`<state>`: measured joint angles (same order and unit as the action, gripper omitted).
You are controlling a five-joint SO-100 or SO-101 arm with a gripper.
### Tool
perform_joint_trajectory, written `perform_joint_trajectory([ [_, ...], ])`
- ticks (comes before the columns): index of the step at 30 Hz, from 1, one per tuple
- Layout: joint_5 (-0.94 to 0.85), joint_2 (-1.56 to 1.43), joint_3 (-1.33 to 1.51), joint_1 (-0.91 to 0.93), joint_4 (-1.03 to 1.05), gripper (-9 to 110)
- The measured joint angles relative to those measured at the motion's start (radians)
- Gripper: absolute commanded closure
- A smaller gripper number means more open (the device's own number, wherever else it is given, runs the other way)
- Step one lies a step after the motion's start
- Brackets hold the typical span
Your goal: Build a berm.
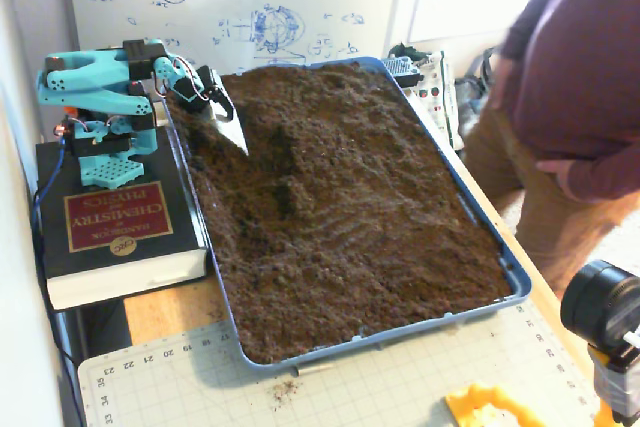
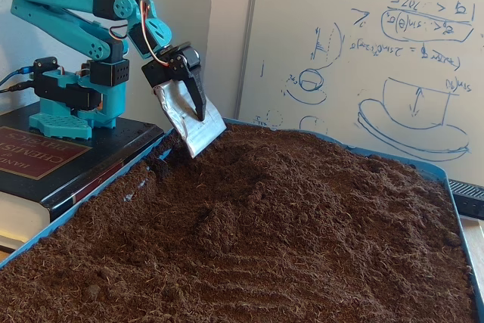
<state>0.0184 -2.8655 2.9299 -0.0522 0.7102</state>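
A: So, starting nearest the lens in a fixed view, the lower part of the frame shows a pale green gridded cutting mat [image 1: 300, 387], then the blue plastic tray [image 1: 520, 287] filled with dark brown soil.

B: And the berm [image 1: 290, 182]? I read it as that low, rounded ridge of crumbly soil running up the middle-left of the tray, with flatter soil to its right.

A: Agreed — it's faint, more a swell than a wall. In another fixed view the same ridge [image 2: 227, 209] rises across the centre of the frame.

B: How will it handle?

A: Loose and light, I'd judge; it will slump rather than hold an edge. There's nothing to grasp — it has to be pushed or scooped from the base of a slope and heaped on the crest.

B: Farther back, upper left, the turquoise plastic robot arm [image 1: 95, 97] stands on a thick black book with a red cover panel [image 1: 110, 227].

A: Its gripper [image 2: 193, 107] has its jaws pressed together on the shiny metal scoop [image 2: 195, 130], whose blade tip hangs above the soil near the tray's far left corner, beyond the ridge's end.

B: Behind everything, a whiteboard with blue sketches [image 2: 378, 66], and a person in a maroon top [image 1: 570, 77] at the right edge.
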Motion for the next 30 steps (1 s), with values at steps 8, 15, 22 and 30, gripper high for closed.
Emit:
perform_joint_trajectory([
  [8, 0.12, -0.304, 0.233, -0.028, 0.005, 101],
  [15, 0.124, -0.327, 0.236, -0.032, 0.055, 101],
  [22, 0.124, -0.328, 0.236, -0.051, 0.236, 101],
  [30, 0.126, -0.264, 0.236, -0.224, 0.287, 101],
])
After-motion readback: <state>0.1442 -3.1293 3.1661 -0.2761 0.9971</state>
